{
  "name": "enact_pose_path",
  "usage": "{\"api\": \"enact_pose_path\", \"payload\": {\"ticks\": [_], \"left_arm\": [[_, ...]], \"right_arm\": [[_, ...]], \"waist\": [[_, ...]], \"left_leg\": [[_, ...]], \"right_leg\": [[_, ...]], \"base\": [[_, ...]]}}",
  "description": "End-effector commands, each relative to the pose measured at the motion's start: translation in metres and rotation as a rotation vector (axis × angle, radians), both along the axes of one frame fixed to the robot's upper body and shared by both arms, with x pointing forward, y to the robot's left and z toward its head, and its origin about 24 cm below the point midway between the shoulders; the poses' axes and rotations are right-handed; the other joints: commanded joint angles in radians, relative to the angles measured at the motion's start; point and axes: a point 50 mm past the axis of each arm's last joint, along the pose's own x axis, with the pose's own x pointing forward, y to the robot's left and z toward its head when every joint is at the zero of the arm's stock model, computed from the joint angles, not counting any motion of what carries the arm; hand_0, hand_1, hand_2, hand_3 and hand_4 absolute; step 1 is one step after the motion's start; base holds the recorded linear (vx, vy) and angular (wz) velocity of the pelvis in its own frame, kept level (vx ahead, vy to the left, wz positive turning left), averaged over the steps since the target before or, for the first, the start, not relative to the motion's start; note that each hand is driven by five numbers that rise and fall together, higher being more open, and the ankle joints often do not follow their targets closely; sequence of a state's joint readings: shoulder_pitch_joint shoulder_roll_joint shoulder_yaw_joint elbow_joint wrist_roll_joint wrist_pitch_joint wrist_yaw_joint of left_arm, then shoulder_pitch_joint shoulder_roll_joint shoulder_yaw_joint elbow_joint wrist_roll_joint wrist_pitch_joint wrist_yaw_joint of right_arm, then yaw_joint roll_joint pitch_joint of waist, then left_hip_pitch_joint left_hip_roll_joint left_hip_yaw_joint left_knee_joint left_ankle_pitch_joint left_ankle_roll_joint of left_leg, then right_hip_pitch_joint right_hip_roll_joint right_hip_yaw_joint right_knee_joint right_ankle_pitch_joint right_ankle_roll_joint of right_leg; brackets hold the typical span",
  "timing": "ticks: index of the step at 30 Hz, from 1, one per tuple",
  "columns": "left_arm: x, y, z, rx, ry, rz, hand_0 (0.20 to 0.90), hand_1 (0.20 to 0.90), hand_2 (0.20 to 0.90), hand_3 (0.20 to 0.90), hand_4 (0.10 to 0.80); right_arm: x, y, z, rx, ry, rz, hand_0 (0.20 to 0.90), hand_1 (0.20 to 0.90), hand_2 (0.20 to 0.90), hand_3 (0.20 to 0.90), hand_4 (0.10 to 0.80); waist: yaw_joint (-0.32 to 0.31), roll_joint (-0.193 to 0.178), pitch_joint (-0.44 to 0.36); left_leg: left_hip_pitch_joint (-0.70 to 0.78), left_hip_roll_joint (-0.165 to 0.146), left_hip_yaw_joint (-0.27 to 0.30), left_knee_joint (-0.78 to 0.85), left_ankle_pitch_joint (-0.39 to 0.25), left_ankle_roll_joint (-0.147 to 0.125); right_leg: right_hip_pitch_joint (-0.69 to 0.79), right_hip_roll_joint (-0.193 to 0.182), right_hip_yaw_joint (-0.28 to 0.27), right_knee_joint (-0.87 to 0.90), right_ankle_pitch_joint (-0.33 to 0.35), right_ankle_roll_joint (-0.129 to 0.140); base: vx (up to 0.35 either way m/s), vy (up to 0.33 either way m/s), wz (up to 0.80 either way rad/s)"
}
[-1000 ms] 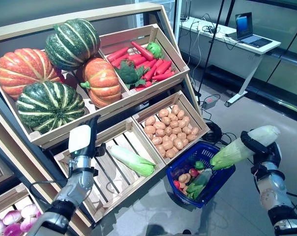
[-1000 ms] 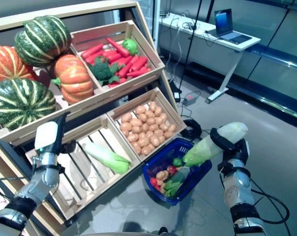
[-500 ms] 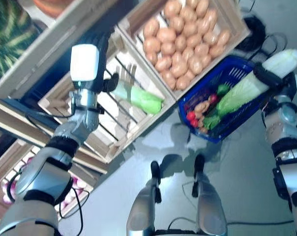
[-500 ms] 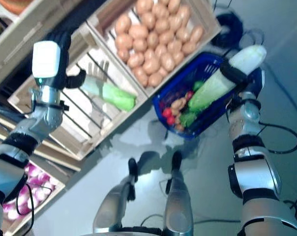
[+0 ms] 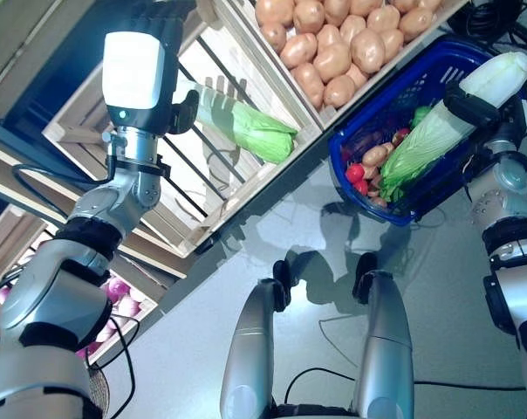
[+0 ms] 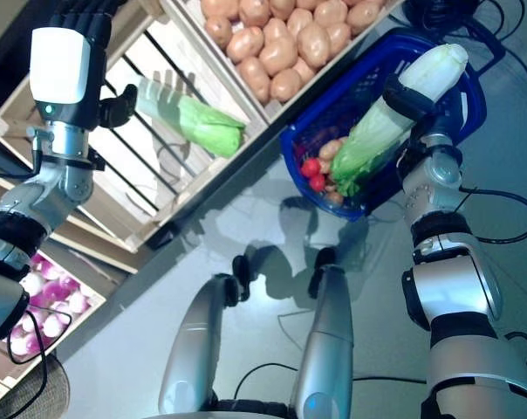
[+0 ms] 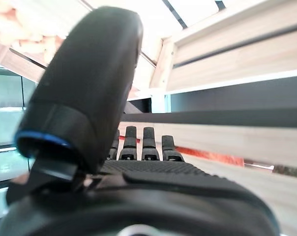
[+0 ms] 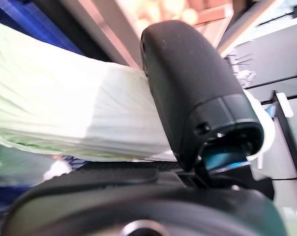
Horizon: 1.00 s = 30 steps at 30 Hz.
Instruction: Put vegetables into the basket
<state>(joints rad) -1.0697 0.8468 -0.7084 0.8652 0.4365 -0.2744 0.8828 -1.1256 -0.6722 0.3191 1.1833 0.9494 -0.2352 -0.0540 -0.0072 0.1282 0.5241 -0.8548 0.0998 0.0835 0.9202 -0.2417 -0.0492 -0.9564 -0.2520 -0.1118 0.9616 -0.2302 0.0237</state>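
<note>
A long pale-green cabbage (image 5: pixel 447 131) is being held in the right hand (image 5: pixel 475 109), thumb and fingers wrapped round its white stalk end, and it is being carried slantwise over the blue basket (image 5: pixel 401 96), its leafy tip pointing down toward the small vegetables (image 5: pixel 368 166) already lying inside; the slant seems to be what lets so long a thing be fed in tip first. The basket is being kept on the floor just beside the potato crate (image 5: pixel 333 52), so the rack side is being closed off while the floor side is being left open for the arm. Room inside looks enough for the cabbage's length, and its stalk may be left resting inside the rim. The left hand (image 5: pixel 137 65) is being held up at the slatted crate (image 5: pixel 115 131), fingers straight and grasping nothing, with a second cabbage (image 5: pixel 246 127) lying near it on the slats. That crate's front board is being faced as the edge to clear.
</note>
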Motion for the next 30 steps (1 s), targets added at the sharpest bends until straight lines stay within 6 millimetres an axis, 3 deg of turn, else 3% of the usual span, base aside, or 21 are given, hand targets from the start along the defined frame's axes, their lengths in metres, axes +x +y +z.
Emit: {"api": "enact_pose_path", "payload": {"ticks": [1,2,3,15,22,30], "left_arm": [[-0.017,0.013,0.073,-0.054,-0.294,0.026,0.9,0.9,0.9,0.9,0.8],[-0.017,0.013,0.073,-0.054,-0.294,0.026,0.9,0.9,0.9,0.9,0.8],[-0.016,0.011,0.078,-0.006,-0.289,0.041,0.9,0.9,0.9,0.9,0.8],[-0.009,0.03,0.093,0.154,-0.164,0.312,0.9,0.9,0.9,0.9,0.8],[-0.009,0.051,0.096,0.003,-0.111,0.422,0.9,0.9,0.9,0.9,0.8],[-0.005,0.046,0.098,0.15,-0.038,0.462,0.9,0.9,0.9,0.9,0.8]], "right_arm": [[-0.006,-0.002,0.068,-0.052,-0.205,-0.015,0.3,0.3,0.3,0.3,0.4],[-0.006,-0.002,0.068,-0.052,-0.205,-0.015,0.3,0.3,0.3,0.3,0.4],[-0.006,-0.006,0.071,-0.042,-0.195,-0.049,0.9,0.9,0.9,0.9,0.8],[-0.005,-0.01,0.079,-0.053,-0.112,-0.102,0.9,0.9,0.9,0.9,0.8],[-0.006,-0.013,0.078,-0.073,-0.114,-0.089,0.9,0.9,0.9,0.9,0.8],[-0.011,-0.025,0.066,-0.007,-0.113,-0.105,0.9,0.9,0.9,0.9,0.8]], "waist": [[0.004,0.008,-0.004],[0.004,0.008,-0.004],[0.006,0.006,-0.004],[0.01,0.004,-0.004],[0.004,-0.004,-0.004],[-0.002,-0.025,-0.004]], "left_leg": [[0.046,0.031,0.002,-0.081,0.012,-0.017],[0.046,0.031,0.002,-0.081,0.012,-0.017],[0.015,0.033,-0.005,-0.056,0.004,-0.012],[-0.07,0.041,-0.017,0.004,0.0,-0.014],[-0.085,0.049,-0.016,0.019,-0.008,-0.016],[-0.103,0.052,-0.02,0.013,-0.011,-0.019]], "right_leg": [[0.09,-0.003,0.023,0.016,-0.054,-0.005],[0.09,-0.003,0.023,0.016,-0.054,-0.005],[0.061,-0.002,0.026,0.036,-0.057,-0.006],[-0.016,0.004,0.031,0.075,-0.054,-0.006],[-0.03,0.003,0.037,0.075,-0.048,-0.001],[-0.042,0.008,0.038,0.042,-0.022,0.012]], "base": [[-0.004,0.024,-0.04],[0.0,0.0,0.0],[0.0,0.0,0.0],[0.018,0.038,0.01],[0.042,0.059,-0.03],[0.015,0.015,0.0]]}}
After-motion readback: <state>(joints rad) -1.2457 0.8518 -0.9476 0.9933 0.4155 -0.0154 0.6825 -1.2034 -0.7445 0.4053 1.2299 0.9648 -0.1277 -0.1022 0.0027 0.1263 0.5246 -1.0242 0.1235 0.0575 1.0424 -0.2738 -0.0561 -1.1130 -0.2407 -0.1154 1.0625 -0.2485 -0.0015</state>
